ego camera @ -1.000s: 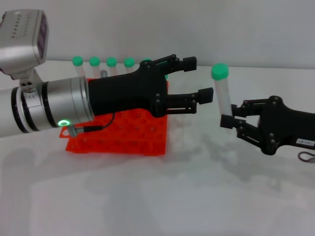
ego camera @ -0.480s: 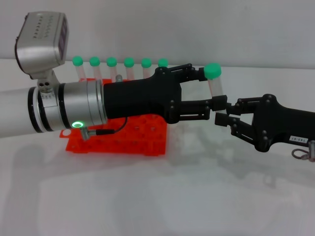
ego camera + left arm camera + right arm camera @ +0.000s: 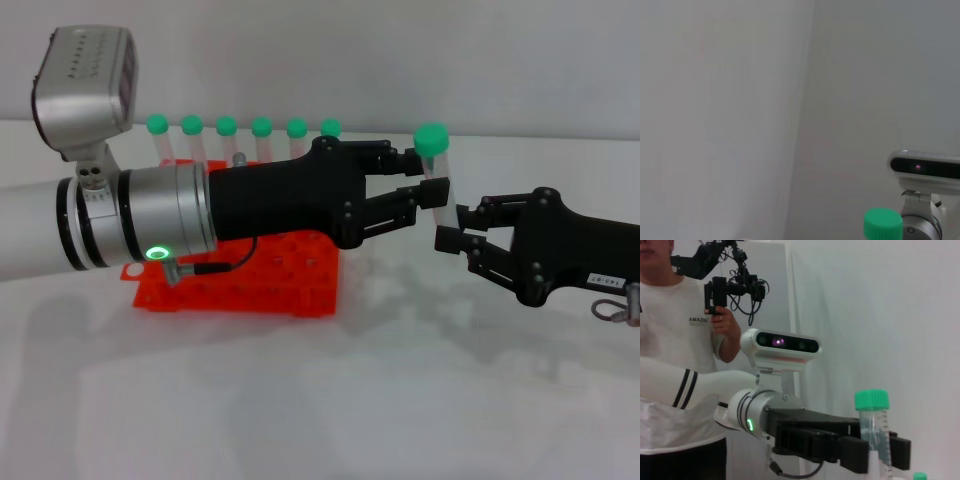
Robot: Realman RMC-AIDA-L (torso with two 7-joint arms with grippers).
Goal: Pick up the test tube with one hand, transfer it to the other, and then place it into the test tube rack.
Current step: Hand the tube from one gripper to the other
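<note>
The test tube (image 3: 436, 180), clear with a green cap (image 3: 431, 138), stands nearly upright in the air right of the rack. My left gripper (image 3: 428, 176), on the silver wrist with the green light, is closing on its upper part just under the cap. My right gripper (image 3: 453, 228) grips the tube's lower end from the right. The orange-red test tube rack (image 3: 240, 285) lies beneath my left arm. In the right wrist view the test tube (image 3: 872, 425) rises between the left gripper's fingers (image 3: 855, 455). The left wrist view shows the green cap (image 3: 882, 224) and the right wrist camera.
Several green-capped tubes (image 3: 227, 126) stand in a row along the rack's back. The left wrist camera box (image 3: 85, 85) sticks up at the left. A person with a camera rig (image 3: 690, 330) stands behind my left arm in the right wrist view.
My left gripper moved right to the tube and is closing its fingers on it under the cap. The right gripper, still holding the tube's lower end, shifted slightly left.
</note>
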